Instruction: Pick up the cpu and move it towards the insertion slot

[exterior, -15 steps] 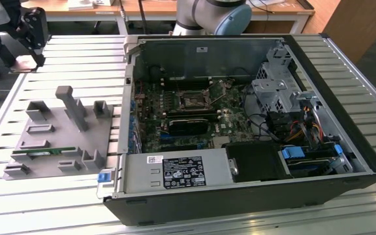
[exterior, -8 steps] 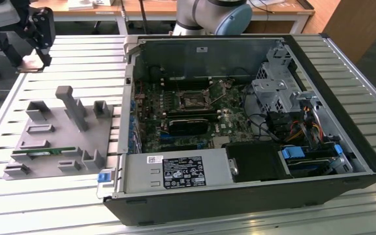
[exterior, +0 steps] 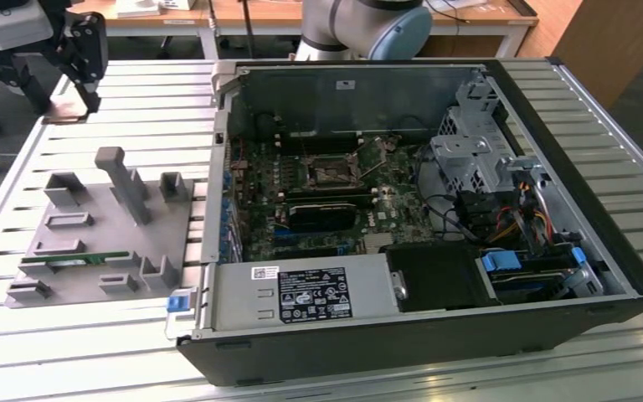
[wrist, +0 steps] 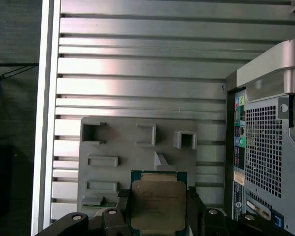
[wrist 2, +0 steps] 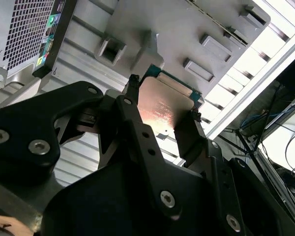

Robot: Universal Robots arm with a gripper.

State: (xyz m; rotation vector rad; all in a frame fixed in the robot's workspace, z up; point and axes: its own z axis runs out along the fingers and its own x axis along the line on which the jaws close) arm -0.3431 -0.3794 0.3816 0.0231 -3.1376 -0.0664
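Exterior view: gripper point(exterior: 63, 102) at upper left of frame.
It clasped the cpu point(exterior: 64, 110) by its edges, well apart from the insertion slot point(exterior: 331, 173) at centre.

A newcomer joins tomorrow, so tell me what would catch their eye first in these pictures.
The open computer case dominates the middle of the exterior view, with the insertion slot mid-board inside it. Towards that view's upper left, the gripper is shut on the cpu by its edges, near the grey holder tray. The chip's metal top is plain in both wrist views.
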